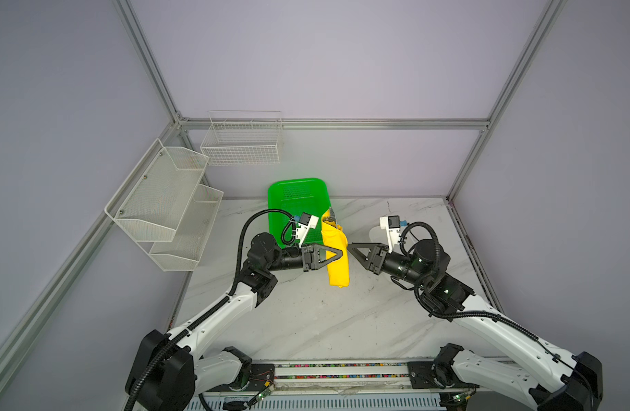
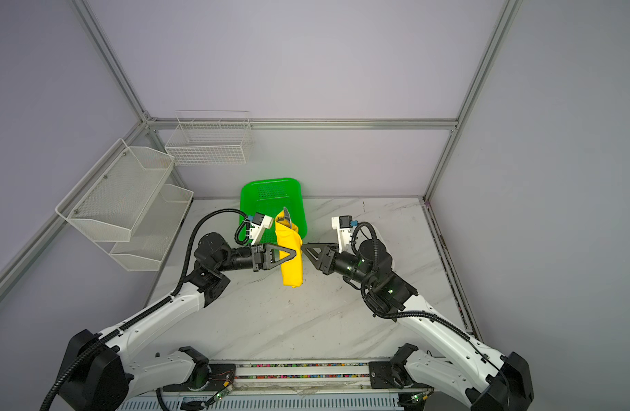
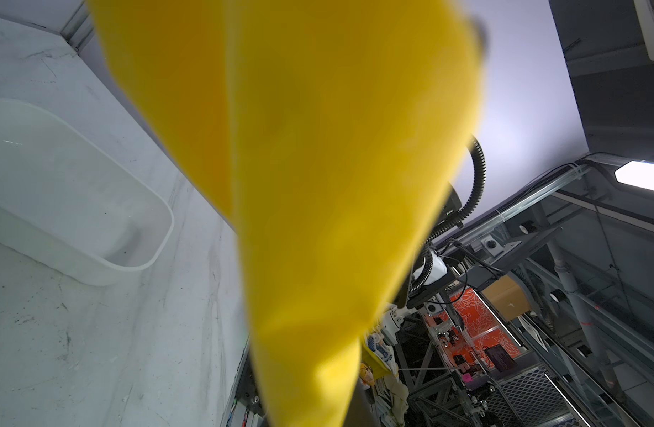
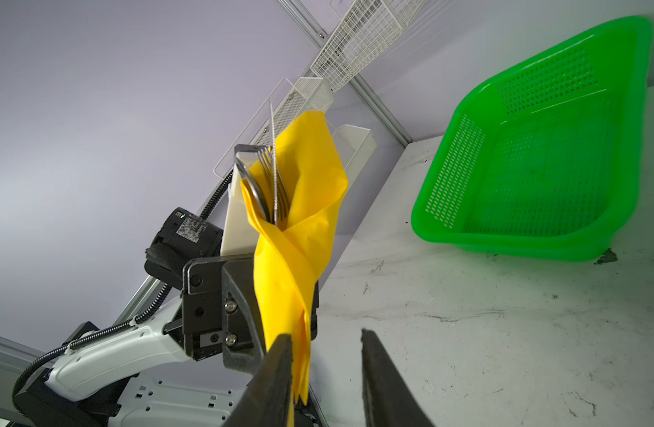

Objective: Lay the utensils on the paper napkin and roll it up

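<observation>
Rolling: looks done, napkin [image 1: 336, 265] wraps utensils [image 4: 272, 185].
Left gripper [image 1: 339, 253]: clamped on napkin.
Right gripper [image 4: 327, 351]: jaws apart, empty.
Remaining: set-down, perhaps.

A green perforated basket [image 1: 295, 199] sits on the marble worktop [image 1: 324, 320], just behind the left fingers [image 1: 326, 248]. A white tray [image 3: 59, 255] lies empty near the right fingers [image 1: 360, 251]. Well left of both, 2 white racks hang on the walls: a 2-tier mesh shelf [image 1: 164, 203] and a wire basket [image 1: 242, 142].

A robot lab cell: aluminium frame [image 1: 333, 124], grey wall panels [image 1: 327, 57], marble-look tabletop [image 1: 324, 320].
</observation>
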